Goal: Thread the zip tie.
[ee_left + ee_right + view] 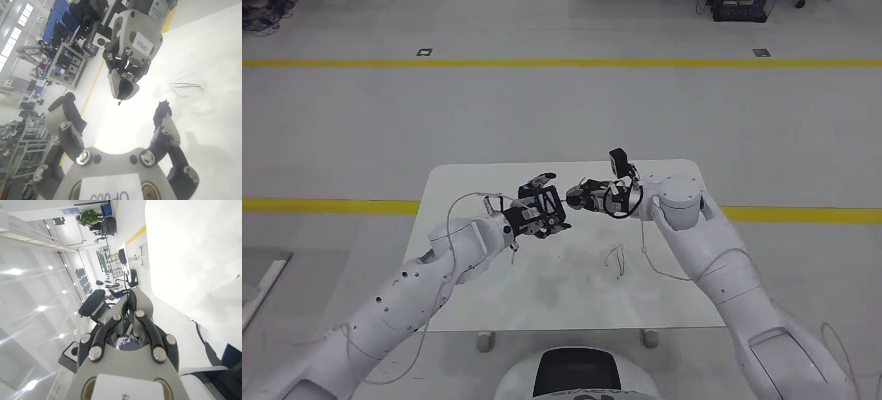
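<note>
Our right tool [122, 95] is pinched tight on what looks like the zip tie [119, 102], whose tip just pokes out. Our left tool [550, 206] is spread wide and empty, facing it above the bench [542, 290]. We should centre that tip between the pads before closing.

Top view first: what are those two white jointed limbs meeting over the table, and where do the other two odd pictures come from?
They are one robot's two white arms, seen from a camera above them. Each other picture comes from a camera on one wrist. The left end effector is open and empty. The right end effector is shut on what seems the thin black plastic zip tie, whose tip pokes out. Thin dark loose strands lie on the white rectangular table.
</note>
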You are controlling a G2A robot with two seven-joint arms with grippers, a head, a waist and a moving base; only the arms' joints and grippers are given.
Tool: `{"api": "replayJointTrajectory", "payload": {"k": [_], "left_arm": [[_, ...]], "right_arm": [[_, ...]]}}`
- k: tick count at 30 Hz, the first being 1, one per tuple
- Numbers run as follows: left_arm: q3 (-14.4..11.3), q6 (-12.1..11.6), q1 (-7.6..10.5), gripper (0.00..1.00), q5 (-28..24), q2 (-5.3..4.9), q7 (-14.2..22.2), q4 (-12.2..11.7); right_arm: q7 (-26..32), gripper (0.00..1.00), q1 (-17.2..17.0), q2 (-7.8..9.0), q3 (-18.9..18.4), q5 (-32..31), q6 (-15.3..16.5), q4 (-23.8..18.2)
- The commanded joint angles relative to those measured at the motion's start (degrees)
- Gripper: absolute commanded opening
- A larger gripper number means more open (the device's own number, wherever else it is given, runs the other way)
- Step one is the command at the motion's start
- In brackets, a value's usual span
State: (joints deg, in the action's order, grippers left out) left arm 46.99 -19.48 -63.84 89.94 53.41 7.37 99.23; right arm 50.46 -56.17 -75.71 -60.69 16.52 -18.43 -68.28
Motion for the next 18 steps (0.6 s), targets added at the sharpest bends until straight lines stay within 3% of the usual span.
{"api": "replayJointTrajectory", "payload": {"k": [1,5,11,12,13,14,16,18], "left_arm": [[0.1,0.0,-0.09,1.00,0.0,0.05,0.0,0.0],[-1.3,0.0,0.71,1.00,0.0,-0.26,1.6,0.3],[-4.8,0.0,4.50,1.00,0.0,-2.52,1.8,0.7],[-5.1,0.0,4.86,0.92,0.0,-2.88,1.4,0.6],[-5.6,0.0,5.33,0.70,0.0,-3.33,0.6,0.6],[-5.9,0.0,5.65,0.54,0.0,-3.65,0.3,0.6],[-6.7,0.0,6.25,0.39,0.0,-4.33,-0.8,0.9],[-7.7,0.0,6.75,0.30,0.0,-4.87,-1.0,1.3]], "right_arm": [[0.0,0.00,0.0,0.00,0.0,0.0,0.0,0.0],[0.0,0.00,0.0,0.00,0.0,0.0,0.0,0.0],[-0.9,0.00,-0.5,0.29,0.0,-0.9,-0.9,-0.9],[-0.7,0.00,-0.5,0.36,0.0,-1.1,-1.0,-1.0],[-0.6,0.00,-0.5,0.44,0.0,-1.4,-1.1,-1.2],[-0.4,0.00,-0.5,0.50,0.1,-1.6,-1.1,-1.4],[-0.2,0.00,-0.7,0.61,0.1,-1.6,-1.1,-1.7],[0.1,0.00,-0.8,0.70,0.2,-1.7,-1.1,-1.9]]}}
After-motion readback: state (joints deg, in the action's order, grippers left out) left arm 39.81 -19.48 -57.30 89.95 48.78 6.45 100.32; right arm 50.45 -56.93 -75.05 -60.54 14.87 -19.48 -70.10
